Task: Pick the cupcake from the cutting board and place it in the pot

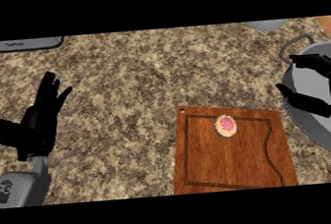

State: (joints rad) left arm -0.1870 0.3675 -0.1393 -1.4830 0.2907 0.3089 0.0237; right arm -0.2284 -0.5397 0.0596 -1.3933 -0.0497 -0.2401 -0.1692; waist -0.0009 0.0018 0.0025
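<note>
Currently seeing cupcake (226, 125) sitting on cutting board (234, 153), upper middle of board, pink top up, untouched. My right hand (320, 94) over grey pot (306, 80) at right edge of view, fingers spread apart, thumb out, nothing in it. My left hand (39, 119) at left over speckled counter (136, 77), fingers straight and pointing up, empty, well apart from board. Pot just beside board's right side.
</note>
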